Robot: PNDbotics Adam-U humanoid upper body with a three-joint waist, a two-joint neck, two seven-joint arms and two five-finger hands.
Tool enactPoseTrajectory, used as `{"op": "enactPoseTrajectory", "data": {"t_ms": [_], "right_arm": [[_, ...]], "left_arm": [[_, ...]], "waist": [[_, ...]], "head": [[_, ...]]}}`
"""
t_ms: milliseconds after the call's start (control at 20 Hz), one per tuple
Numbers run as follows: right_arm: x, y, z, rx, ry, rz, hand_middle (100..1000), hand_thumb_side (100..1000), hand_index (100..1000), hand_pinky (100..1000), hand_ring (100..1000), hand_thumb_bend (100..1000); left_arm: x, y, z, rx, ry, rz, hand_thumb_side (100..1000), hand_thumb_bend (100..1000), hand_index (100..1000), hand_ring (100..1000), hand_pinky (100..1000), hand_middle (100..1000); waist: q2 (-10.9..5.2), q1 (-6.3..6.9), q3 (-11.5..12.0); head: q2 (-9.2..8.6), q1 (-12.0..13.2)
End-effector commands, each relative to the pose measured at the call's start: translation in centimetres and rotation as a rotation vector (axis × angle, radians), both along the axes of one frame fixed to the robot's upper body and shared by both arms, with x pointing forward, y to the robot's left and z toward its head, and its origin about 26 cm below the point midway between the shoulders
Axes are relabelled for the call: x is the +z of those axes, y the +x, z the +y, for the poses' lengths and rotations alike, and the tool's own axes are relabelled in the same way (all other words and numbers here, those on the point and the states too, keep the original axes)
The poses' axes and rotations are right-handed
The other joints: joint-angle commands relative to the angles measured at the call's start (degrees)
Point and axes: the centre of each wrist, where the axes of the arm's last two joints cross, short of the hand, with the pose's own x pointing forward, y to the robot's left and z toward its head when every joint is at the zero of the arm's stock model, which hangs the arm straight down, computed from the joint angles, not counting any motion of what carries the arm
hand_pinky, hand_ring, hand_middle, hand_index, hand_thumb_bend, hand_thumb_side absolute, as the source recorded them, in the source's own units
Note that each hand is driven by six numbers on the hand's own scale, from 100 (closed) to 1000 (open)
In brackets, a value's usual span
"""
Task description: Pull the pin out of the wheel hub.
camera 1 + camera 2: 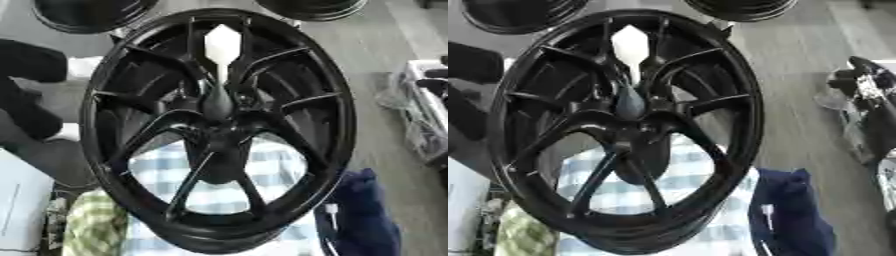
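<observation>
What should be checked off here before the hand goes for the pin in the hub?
1. Wheel in view, face toward the camera: ok.
2. Pin seated in the hub, white head sticking out: ok.
3. Path to the pin head unobstructed: ok.
4. Right hand in view, at the right edge, far from the pin: not ok.
5. Right hand's fingers ready to pinch: cannot tell.
6. Left hand in view: not ok.

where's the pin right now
In the left eye view the white-headed pin stands in the centre of the black wheel hub, its white head in the upper middle between the spokes, well above the blue checked cloth.
</observation>
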Motion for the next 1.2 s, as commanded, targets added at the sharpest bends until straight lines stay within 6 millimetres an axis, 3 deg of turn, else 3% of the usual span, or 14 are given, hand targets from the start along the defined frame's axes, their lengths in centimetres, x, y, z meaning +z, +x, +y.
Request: {"op": "enactPoseTrajectory", "data": {"t_ms": [50, 200, 300, 800, 850, 1100, 1200], "right_arm": [[0.9, 0.0, -0.3, 0.000, -0.018, -0.020, 658, 536, 829, 944, 724, 100], [0.9, 0.0, -0.4, 0.001, -0.017, -0.020, 659, 535, 829, 946, 723, 100], [0.9, -0.1, -0.4, 0.002, -0.019, -0.018, 658, 533, 829, 946, 723, 100], [0.3, -0.4, -0.5, 0.017, -0.029, 0.014, 658, 530, 829, 945, 722, 100], [0.2, -0.4, -0.5, 0.018, -0.030, 0.016, 658, 530, 829, 945, 722, 100], [0.0, -0.6, -0.6, 0.018, -0.036, 0.026, 658, 532, 829, 945, 722, 100], [-0.1, -0.7, -0.5, 0.020, -0.039, 0.030, 658, 531, 828, 945, 722, 100]], "left_arm": [[1.0, 0.0, 0.2, -0.002, 0.018, -0.030, 787, 100, 670, 717, 769, 606], [1.5, 0.2, 0.2, -0.009, 0.041, -0.037, 775, 100, 675, 724, 770, 614], [2.9, 0.7, 0.4, -0.021, 0.099, -0.063, 749, 100, 683, 732, 772, 623], [17.1, 4.6, -0.7, -0.168, 0.616, -0.333, 491, 100, 715, 752, 788, 653], [18.4, 4.9, -0.9, -0.188, 0.673, -0.345, 495, 100, 720, 755, 791, 657], [23.0, 6.7, -3.1, -0.332, 0.945, -0.355, 395, 100, 752, 771, 805, 682], [24.4, 7.1, -4.9, -0.415, 1.063, -0.378, 408, 100, 777, 784, 814, 700]], "waist": [[-1.31, 0.05, 0.0], [-1.46, 0.16, -0.1], [-1.64, 0.24, -0.4], [-3.76, 0.73, -2.1], [-3.86, 0.70, -2.2], [-4.16, 0.58, -2.5], [-4.24, 0.52, -2.7]], "head": [[-0.15, 0.0], [0.01, -0.4], [0.25, -0.7], [1.46, -0.6], [1.46, -0.6], [1.47, -0.7], [1.47, -0.6]]}}
